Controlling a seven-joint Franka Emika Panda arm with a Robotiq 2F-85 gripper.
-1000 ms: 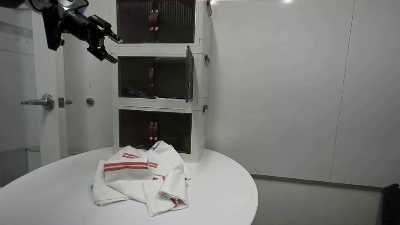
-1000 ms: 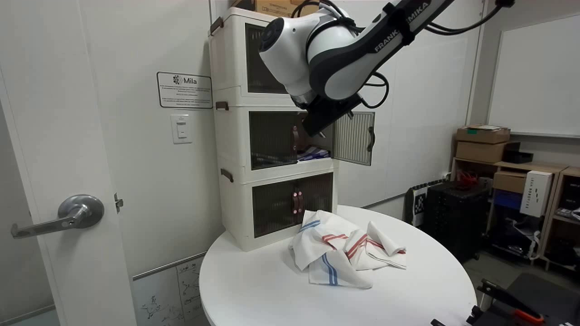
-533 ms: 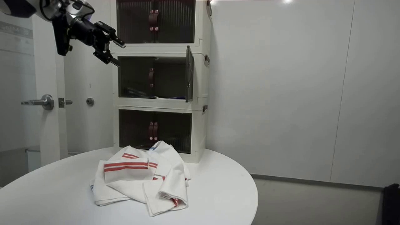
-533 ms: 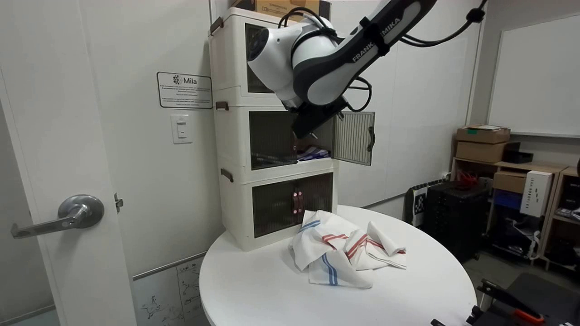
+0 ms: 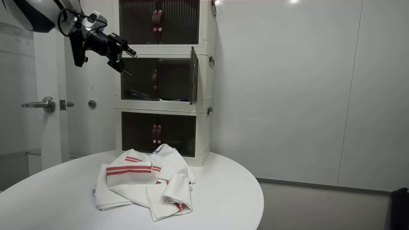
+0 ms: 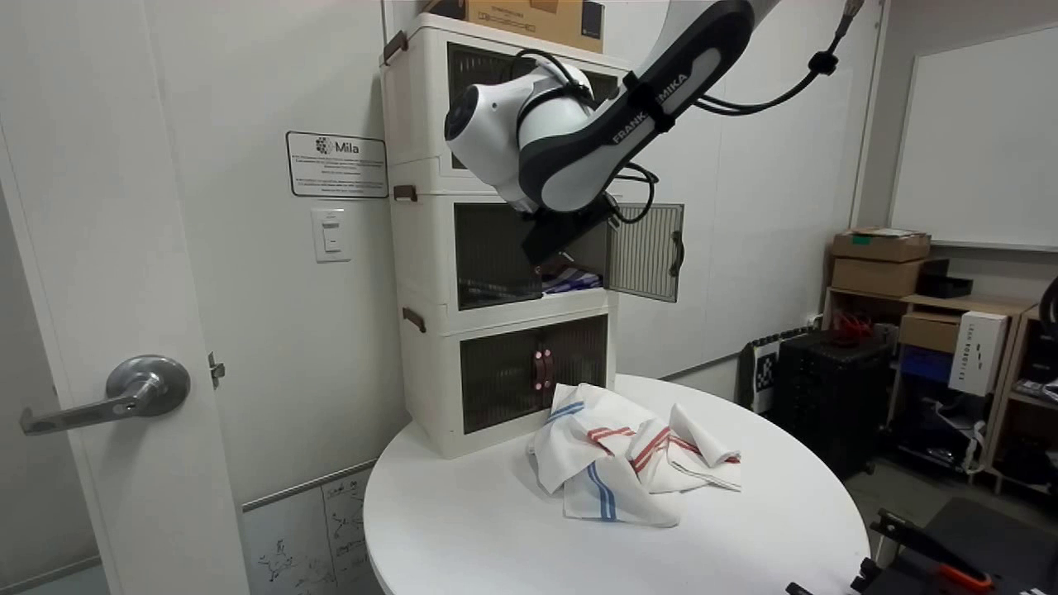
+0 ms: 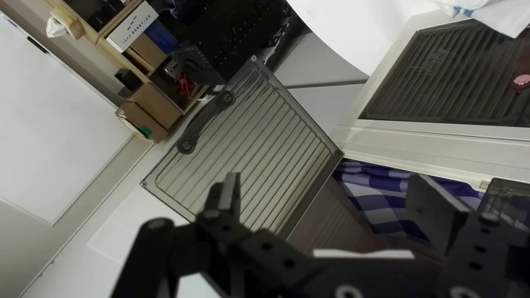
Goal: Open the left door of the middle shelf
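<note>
Hand [image 5: 134, 65] near middle shelf [image 5: 172, 104], cloth [image 7: 379, 198] inside

Free air lies below the black two-fingered claw [image 5: 130, 63]. Ahead of it, the closed dark-paned left door [image 5: 142, 81] blocks half the white boxy middle shelf [image 5: 137, 103]; right of the claw, a swung-out ribbed translucent door [image 7: 248, 145] flanks the open half.

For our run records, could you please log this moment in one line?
gripper: open; middle shelf: left door closed, right door swung open; striped cloth: on table
</note>
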